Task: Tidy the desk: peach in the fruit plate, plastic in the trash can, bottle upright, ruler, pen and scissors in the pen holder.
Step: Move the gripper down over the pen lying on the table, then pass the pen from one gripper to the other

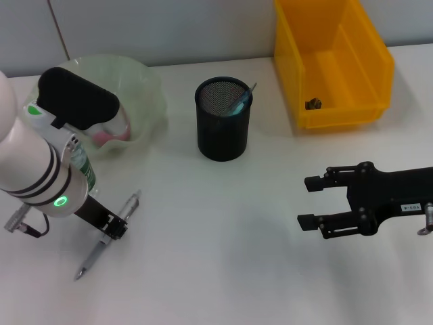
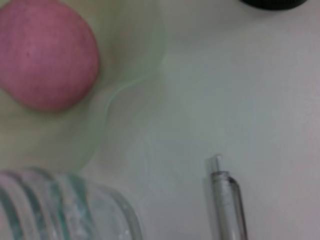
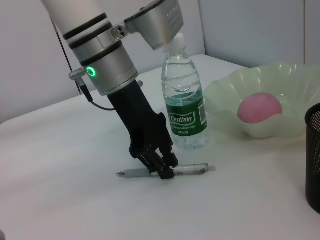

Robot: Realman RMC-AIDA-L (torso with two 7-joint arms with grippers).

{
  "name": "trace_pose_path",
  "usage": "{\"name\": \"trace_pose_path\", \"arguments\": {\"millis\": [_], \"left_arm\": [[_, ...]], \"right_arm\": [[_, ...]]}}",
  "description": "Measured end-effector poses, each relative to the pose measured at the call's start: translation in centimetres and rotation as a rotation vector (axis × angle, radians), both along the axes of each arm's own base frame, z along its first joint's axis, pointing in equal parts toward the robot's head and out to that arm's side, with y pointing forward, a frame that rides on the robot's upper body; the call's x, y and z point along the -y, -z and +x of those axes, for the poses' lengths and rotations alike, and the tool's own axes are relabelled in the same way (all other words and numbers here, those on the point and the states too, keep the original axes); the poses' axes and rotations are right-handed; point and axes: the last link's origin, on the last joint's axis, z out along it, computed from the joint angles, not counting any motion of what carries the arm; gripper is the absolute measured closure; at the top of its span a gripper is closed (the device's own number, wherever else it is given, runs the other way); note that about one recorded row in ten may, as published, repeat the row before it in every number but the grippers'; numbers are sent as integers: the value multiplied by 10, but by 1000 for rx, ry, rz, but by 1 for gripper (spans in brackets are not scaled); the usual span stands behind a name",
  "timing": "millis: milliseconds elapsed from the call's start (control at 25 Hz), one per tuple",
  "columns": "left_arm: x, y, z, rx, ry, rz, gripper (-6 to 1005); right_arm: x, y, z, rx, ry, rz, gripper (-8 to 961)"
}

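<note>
Head view: left gripper (image 1: pixel 111 227) is down on the pen (image 1: pixel 107 237) near the surface's (image 1: pixel 216 230) front left, fingers closed around its middle; right gripper (image 1: pixel 313 201) hovers at the right, fingers wide and holding nothing. Left wrist view: peach (image 2: pixel 45 55) sits in the fruit plate (image 2: pixel 135 80). Right wrist view: bottle (image 3: pixel 184 100) stands upright between plate and pen
</note>
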Motion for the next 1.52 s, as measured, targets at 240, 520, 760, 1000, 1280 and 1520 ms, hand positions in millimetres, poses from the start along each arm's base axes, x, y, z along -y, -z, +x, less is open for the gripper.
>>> {"name": "trace_pose_path", "arguments": {"millis": [240, 520, 760, 1000, 1280, 1520], "left_arm": [[0, 4, 3, -23, 20, -19, 705], [2, 0, 12, -6, 39, -20, 861], [6, -6, 48, 95, 135, -36, 860], [3, -14, 77, 205, 236, 8, 856], [-1, -32, 114, 414, 434, 167, 852], [-3, -35, 124, 538, 544, 226, 848]], "right_arm": [[1, 0, 1, 0, 3, -1, 191], [2, 0, 2, -1, 6, 2, 191], [1, -3, 2, -7, 11, 16, 191], [6, -34, 14, -105, 72, 111, 191], [18, -63, 29, -193, 129, 224, 191], [21, -68, 33, -197, 137, 251, 191]]}}
